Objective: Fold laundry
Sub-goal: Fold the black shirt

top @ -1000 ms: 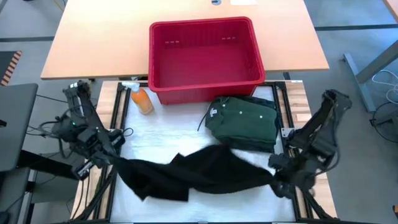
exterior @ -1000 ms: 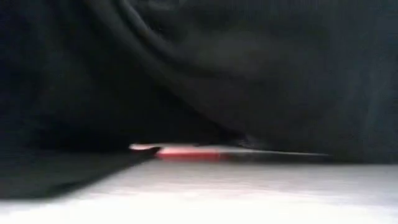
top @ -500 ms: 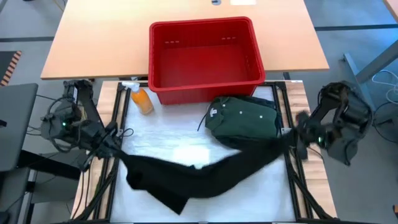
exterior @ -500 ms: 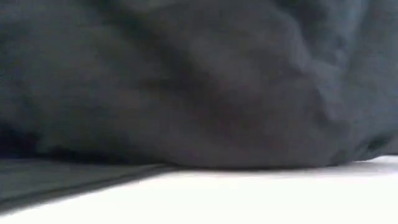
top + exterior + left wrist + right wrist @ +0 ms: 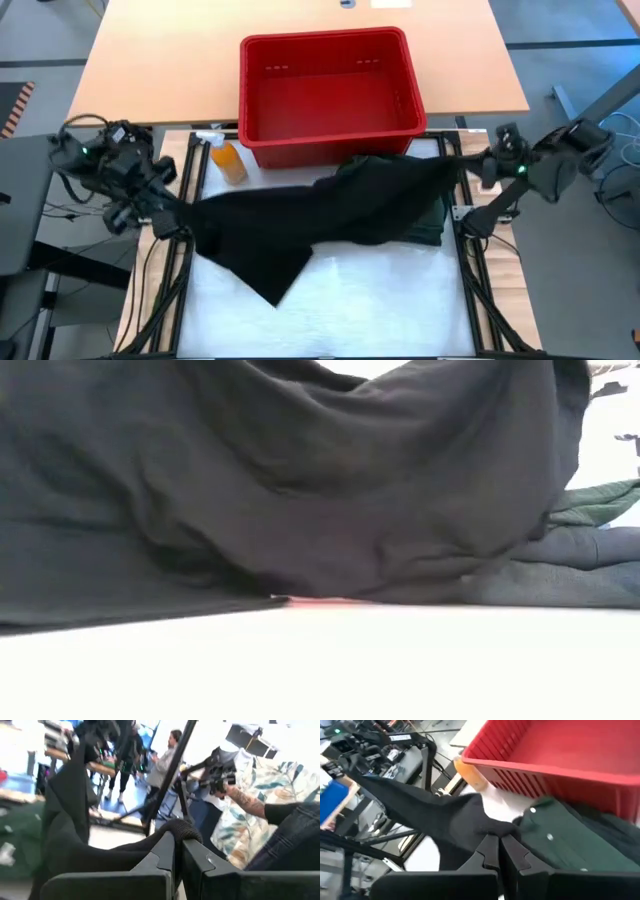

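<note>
Stretching between both arms, the black garment hangs in front of the red basket, draped over the green buttoned shirt lying on the white surface. The left gripper pinches one end, fingers clenched on cloth; the right gripper grasps the other end beside the basket's corner, fingers clamped.

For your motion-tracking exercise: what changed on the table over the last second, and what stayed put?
Both grippers, left and right, stayed shut on the black garment and carried it toward the red basket, draping it over the green shirt. Basket and orange bottle stayed put.
</note>
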